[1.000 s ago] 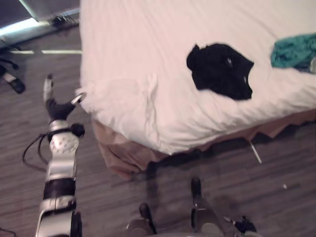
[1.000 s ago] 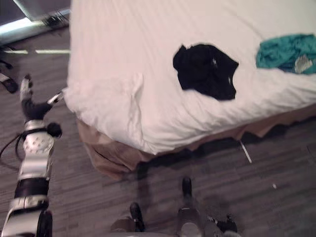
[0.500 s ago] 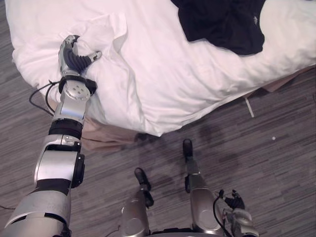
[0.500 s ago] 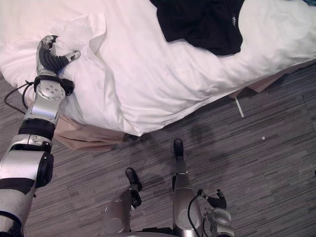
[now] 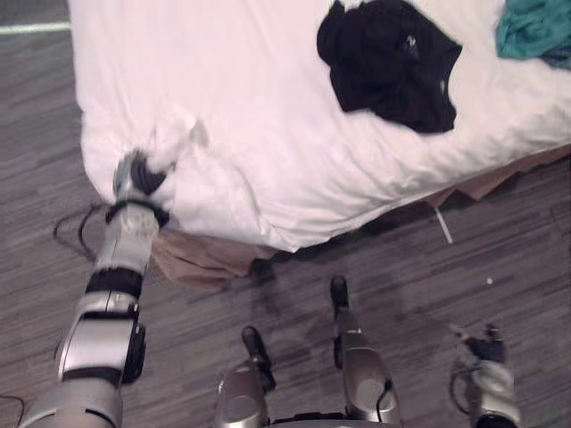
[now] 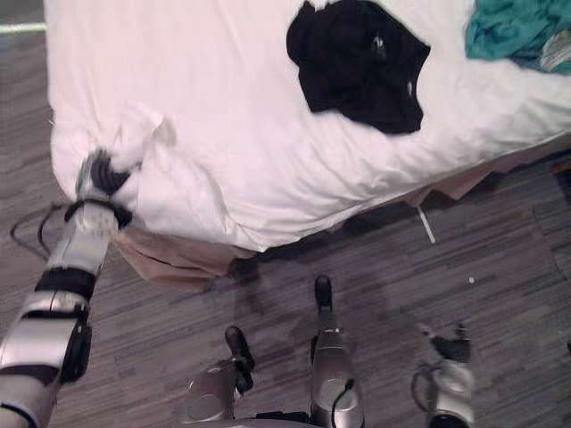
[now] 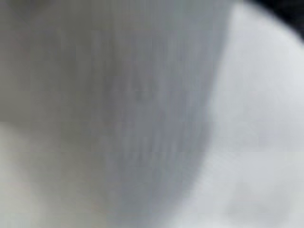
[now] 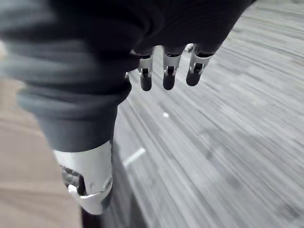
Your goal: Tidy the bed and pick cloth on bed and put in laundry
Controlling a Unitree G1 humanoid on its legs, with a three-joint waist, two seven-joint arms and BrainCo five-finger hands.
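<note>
The bed's sheet (image 5: pixel 268 116) was plain white, with a tan skirt (image 5: pixel 201 259) under its corner. The black cloth (image 5: pixel 388 67) carried a few small pale marks, and the other cloth (image 5: pixel 535 27) was teal. The floor (image 5: pixel 464 294) was grey-brown, streaked with long plank lines. My left hand (image 5: pixel 134 176) wore a dark cover. My right hand (image 8: pixel 175 28) had silver fingers (image 8: pixel 146 76) with dark tips under a dark ribbed cover.
</note>
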